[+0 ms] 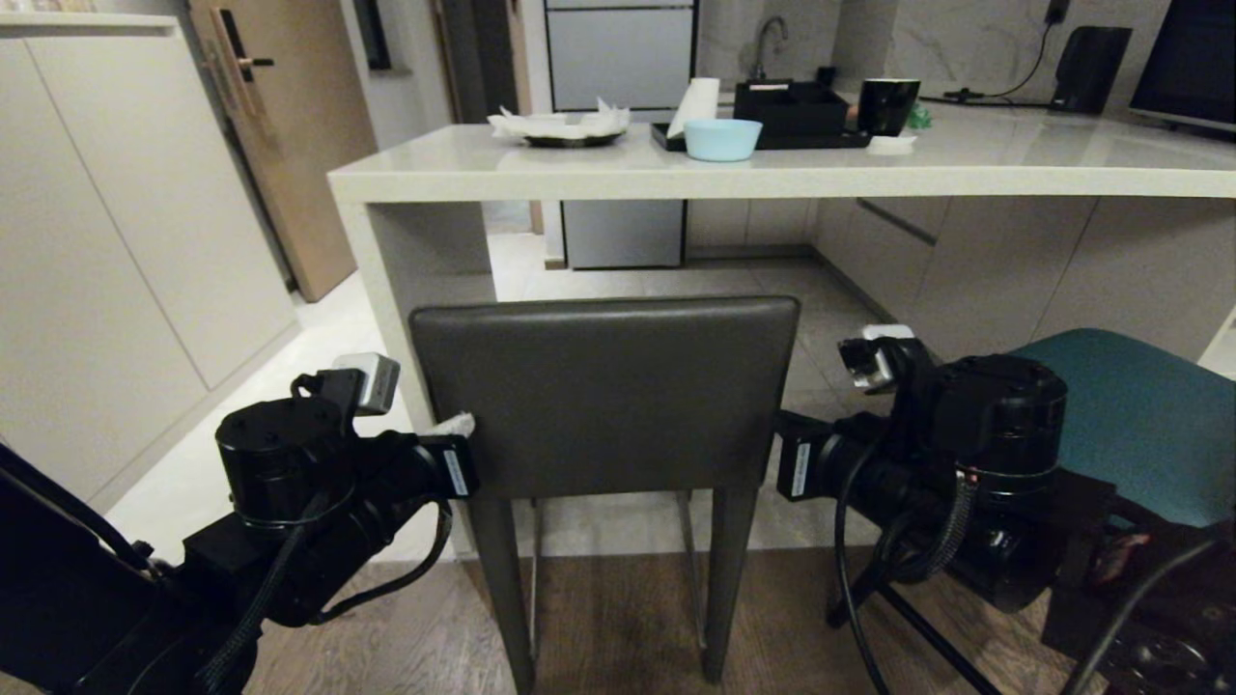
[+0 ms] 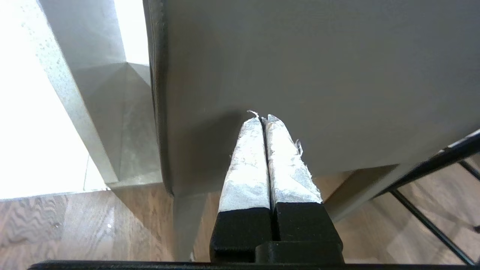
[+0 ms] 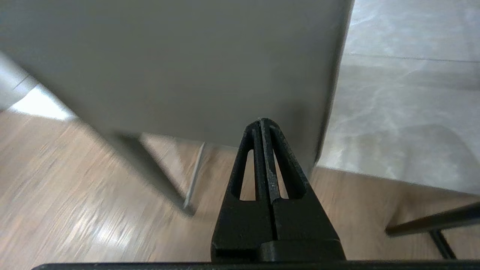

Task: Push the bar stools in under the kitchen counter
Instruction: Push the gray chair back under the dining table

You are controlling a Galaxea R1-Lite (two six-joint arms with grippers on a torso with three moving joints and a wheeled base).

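Now both closed, empty grippers, left gripper (image 2: 262, 119) and right gripper (image 3: 262, 122), meet the grey stool's (image 1: 603, 396) back, just short of the bench (image 1: 772, 174). Push evenly, low, keeping it straight; teal stool (image 1: 1139, 415) waits.

Black arms, round joint housings, braided and smooth black cables, white label stickers. Left gripper (image 2: 262, 119) fingers wrapped in silvery tape; right gripper (image 3: 262, 122) fingers bare black, slotted.

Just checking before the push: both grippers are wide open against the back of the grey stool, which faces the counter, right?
Not quite. Both the left gripper and the right gripper are shut, as the wrist views show, fingertips at the grey stool's back. It does face the counter.
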